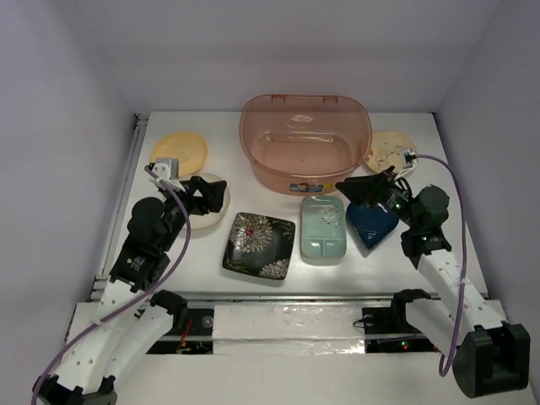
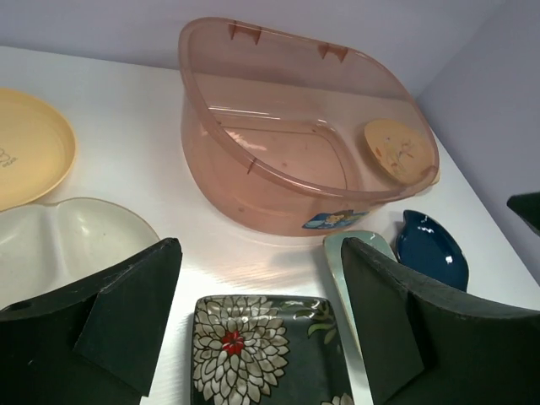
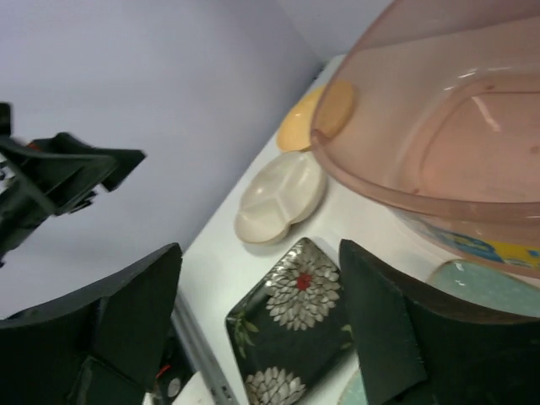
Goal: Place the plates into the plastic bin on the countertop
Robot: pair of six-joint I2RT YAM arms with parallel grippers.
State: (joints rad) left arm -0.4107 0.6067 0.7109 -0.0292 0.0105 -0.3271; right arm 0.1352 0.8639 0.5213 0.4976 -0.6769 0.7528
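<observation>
Left tool: fingers apart, nothing between them; above the cream divided plate.
Yellow-orange plate: far left on the worktop, left of the bin; the faint print near its middle in the left wrist view is too small to read.
Cream divided plate: just nearer than the yellow-orange one, partly under the left tool.
Black floral plate: square, in front of the bin.
Plastic bin: far centre, translucent pink; all six plates lie outside it.
Label: blue and yellow sticker on the bin's front wall; its writing is unreadable.
Pale green divided plate: just right of the floral plate.
Dark blue leaf plate: just beside the green one.
Tan speckled plate: right of the bin, with small markings.
Right tool: fingers spread, holding nothing; over the far end of the blue plate.
</observation>
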